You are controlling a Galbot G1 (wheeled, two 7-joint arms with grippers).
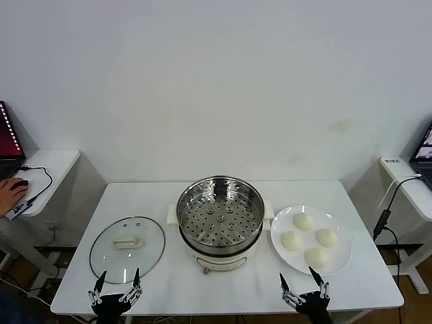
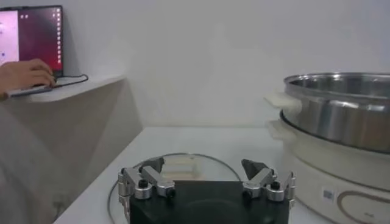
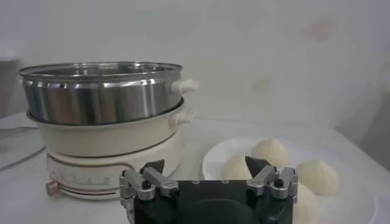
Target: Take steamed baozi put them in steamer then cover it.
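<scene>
- The left gripper (image 1: 116,286) sits at the near edge of the white table (image 1: 169,287), fingers spread wide with nothing between them.
- Just ahead of it lies the cover (image 1: 127,248), a clear glass lid with a metal rim and a white handle, flat on the table; in the left wrist view its rim (image 2: 183,156) shows right past the fingertips, with nothing lying between.
- The right gripper (image 1: 304,287) rests at the same near edge on the other side, also fully spread and holding nothing.
- Directly ahead of the right gripper is a white plate (image 1: 341,260) carrying four steamed baozi (image 1: 316,256), all apart from the fingers; the nearest bun is close to the fingertips.
- The steamer (image 1: 220,221) stands between the two grippers and farther in, uncovered, its perforated tray bare; lid on its left-arm side, plate on its right-arm side.
- Beyond the table's left end, a side desk (image 1: 50,165) holds a laptop (image 2: 33,33), and a person's hand (image 1: 9,194) rests on a mouse there.
- On the right-arm side another small desk (image 1: 412,189) has a cable (image 1: 385,216) hanging down beside the table.
</scene>
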